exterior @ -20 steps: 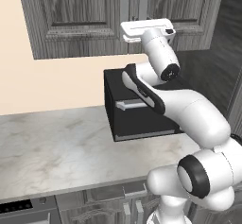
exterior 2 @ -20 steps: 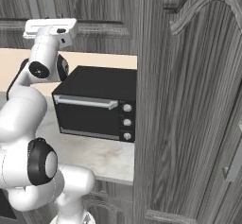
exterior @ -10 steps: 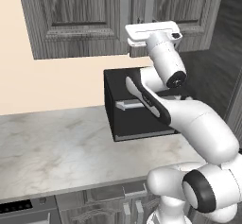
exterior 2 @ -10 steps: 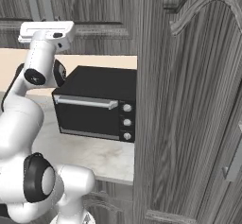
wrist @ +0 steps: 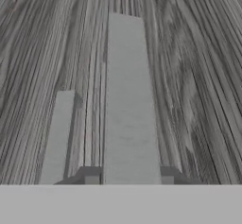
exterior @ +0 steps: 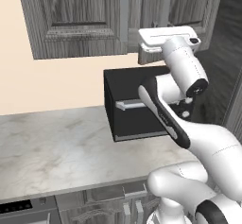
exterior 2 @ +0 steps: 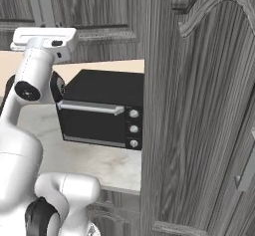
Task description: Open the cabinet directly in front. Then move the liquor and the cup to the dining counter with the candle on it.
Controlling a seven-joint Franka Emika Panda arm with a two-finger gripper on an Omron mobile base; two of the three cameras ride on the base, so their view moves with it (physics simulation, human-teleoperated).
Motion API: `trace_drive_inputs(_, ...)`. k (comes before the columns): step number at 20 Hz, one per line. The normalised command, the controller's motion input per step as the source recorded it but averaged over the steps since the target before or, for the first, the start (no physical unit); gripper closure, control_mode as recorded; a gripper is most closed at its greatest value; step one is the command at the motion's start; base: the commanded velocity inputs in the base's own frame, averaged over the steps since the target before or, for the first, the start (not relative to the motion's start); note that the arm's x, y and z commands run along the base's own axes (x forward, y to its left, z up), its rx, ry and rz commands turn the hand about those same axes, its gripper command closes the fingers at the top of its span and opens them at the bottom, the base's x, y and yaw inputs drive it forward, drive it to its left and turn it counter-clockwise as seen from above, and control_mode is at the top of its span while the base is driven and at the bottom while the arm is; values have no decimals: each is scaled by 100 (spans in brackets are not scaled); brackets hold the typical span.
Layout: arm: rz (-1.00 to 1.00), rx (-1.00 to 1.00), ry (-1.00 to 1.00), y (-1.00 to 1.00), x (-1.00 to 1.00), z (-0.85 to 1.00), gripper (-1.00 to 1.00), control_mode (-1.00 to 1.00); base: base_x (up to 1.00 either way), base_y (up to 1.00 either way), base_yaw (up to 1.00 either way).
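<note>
Right now the two dark fingertips [wrist: 92,176] sit either side of the long silver bar handle [wrist: 128,100], closed narrowly on it. Its long axis runs straight up the hand view's centre, ahead of the gripper [wrist: 127,178]. Behind lies the dark grey wood-grain cabinet [wrist: 189,76] (doors not yet swung).

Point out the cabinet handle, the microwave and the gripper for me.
Cabinet handle [wrist: 128,100]: hand view, middle of the silver bar.
Microwave [exterior 2: 102,125]: right base view, centre of its dark door.
Gripper [wrist: 128,176]: hand view, between the fingertips, which straddle the handle.
</note>
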Motion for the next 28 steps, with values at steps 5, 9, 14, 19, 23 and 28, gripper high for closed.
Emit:
trace_drive_inputs(5, 0, 0, 8, -39, -74, 21, 100, -100, 0, 0, 0)
trace_drive_inputs(9, 0, 0, 3, -51, -71, 18, 100, -100, 0, 0, 0)
trace_drive_inputs(14, 0, 0, 0, -28, -45, 12, 100, -100, 0, 0, 0)
trace_drive_inputs(19, 1, 0, 0, 0, 0, 0, -100, -100, 0, 0, 0)
trace_drive_inputs(23, -2, 0, -2, -23, -58, 0, -100, -100, 0, 0, 0)
trace_drive_inputs(28, -1, 0, -14, -9, -80, 9, -100, -100, 0, 0, 0)
